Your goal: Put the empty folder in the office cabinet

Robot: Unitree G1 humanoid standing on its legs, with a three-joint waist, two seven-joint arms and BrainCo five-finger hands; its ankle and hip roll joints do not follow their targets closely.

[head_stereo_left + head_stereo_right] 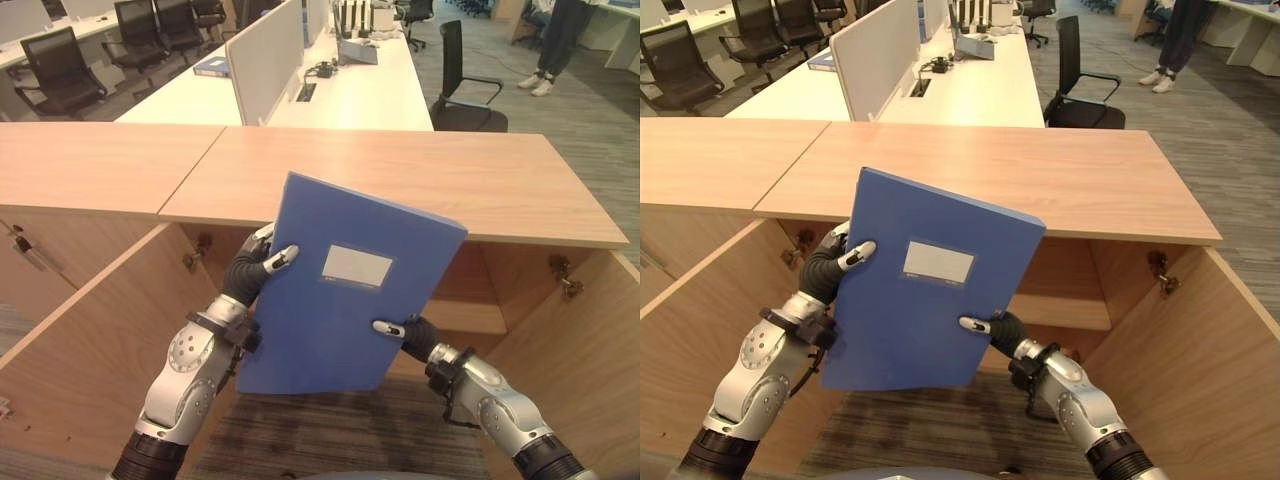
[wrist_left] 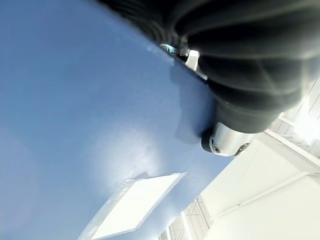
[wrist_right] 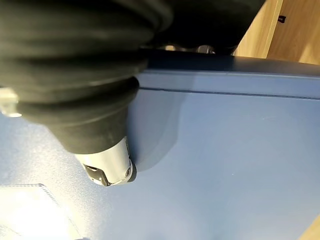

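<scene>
— Where's the blue folder (image 1: pixel 345 290)?
— Held upright, tilted, in front of the open cabinet (image 1: pixel 560 330). The left hand (image 1: pixel 256 268) pinches its left edge, the right hand (image 1: pixel 408 332) its lower right edge, thumbs on the cover.
— Beyond?
— White desks (image 1: pixel 370 90), black chairs (image 1: pixel 465 85).

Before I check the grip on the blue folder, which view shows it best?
The left eye view: the whole blue folder shows, pinched by the left hand and right hand before the open cabinet. The right eye view matches; wrist views show only cover patches.
</scene>
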